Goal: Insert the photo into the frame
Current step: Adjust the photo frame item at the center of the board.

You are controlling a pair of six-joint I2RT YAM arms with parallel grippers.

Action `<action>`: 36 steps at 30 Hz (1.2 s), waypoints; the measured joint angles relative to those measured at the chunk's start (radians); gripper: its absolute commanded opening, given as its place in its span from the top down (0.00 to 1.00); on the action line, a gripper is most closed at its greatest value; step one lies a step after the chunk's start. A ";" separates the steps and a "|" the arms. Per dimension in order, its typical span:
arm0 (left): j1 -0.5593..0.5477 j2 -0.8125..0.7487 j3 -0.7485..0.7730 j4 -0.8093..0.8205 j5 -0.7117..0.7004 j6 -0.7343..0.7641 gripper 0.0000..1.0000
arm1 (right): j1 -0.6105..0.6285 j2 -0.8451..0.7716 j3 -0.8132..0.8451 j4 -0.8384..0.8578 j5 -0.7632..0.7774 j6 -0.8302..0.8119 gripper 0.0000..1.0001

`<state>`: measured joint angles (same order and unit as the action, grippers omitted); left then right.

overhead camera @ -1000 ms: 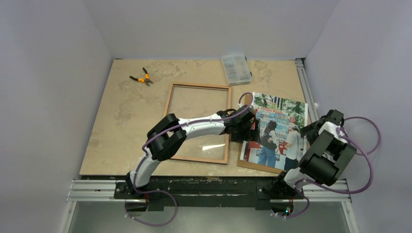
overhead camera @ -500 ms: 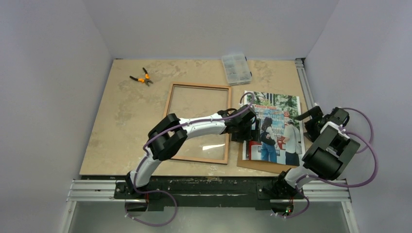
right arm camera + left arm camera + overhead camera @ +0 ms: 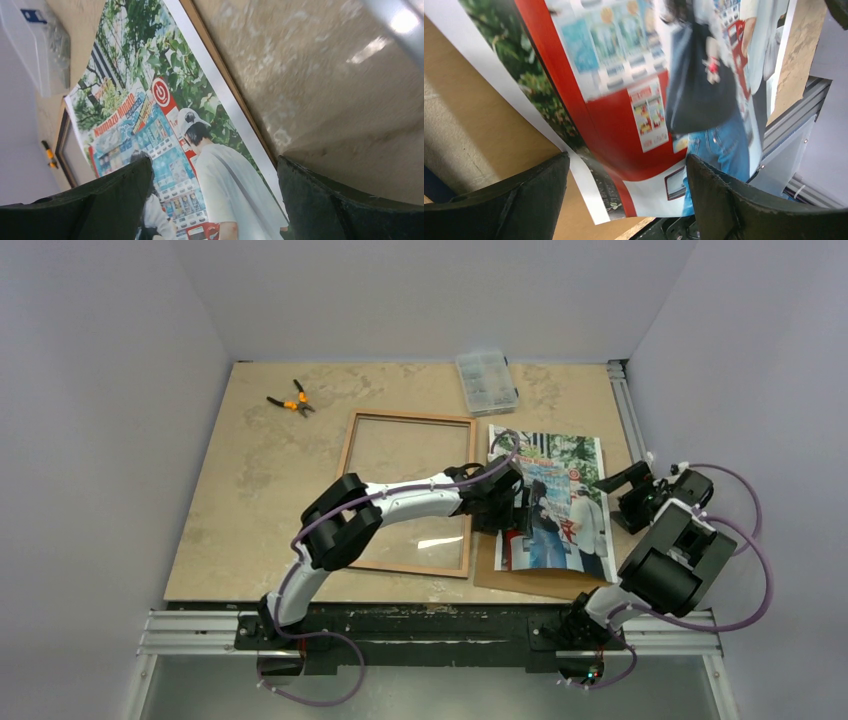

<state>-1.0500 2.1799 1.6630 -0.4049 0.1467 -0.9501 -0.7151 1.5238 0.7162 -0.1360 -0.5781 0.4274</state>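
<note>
The photo (image 3: 565, 455) lies picture-side up on a plain brown board (image 3: 520, 578), just right of the frame (image 3: 343, 475). The frame lies flat with its wood-brown rails up and a clear pane inside. My left gripper (image 3: 517, 508) is open at the photo's left edge. In the left wrist view the photo (image 3: 624, 100) bows upward, and its near corner sits between the spread fingers of the left gripper (image 3: 628, 159). My right gripper (image 3: 615, 498) is open at the photo's right edge. Seen from the right wrist, the right gripper (image 3: 214, 161) straddles that edge of the photo (image 3: 135, 100) without closing on it.
A clear plastic parts case (image 3: 487, 382) stands behind the photo, near the back wall. Orange-handled pliers (image 3: 290, 400) lie at the back left. A metal rail (image 3: 625, 410) runs along the table's right edge, close to the right arm.
The photo has slid left and turned straighter over the board, and it looks bowed. The right gripper has moved in and away from me along the photo's right edge. The left gripper has hardly moved.
</note>
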 measured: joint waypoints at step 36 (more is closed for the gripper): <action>0.070 -0.435 -0.286 0.057 -0.109 0.048 0.16 | 0.080 -0.127 -0.087 -0.198 -0.164 0.008 0.08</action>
<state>-0.9798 1.7447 1.3773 -0.3477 0.0380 -0.9024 -0.6350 1.3972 0.6296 -0.3340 -0.7418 0.4358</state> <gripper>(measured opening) 0.843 0.927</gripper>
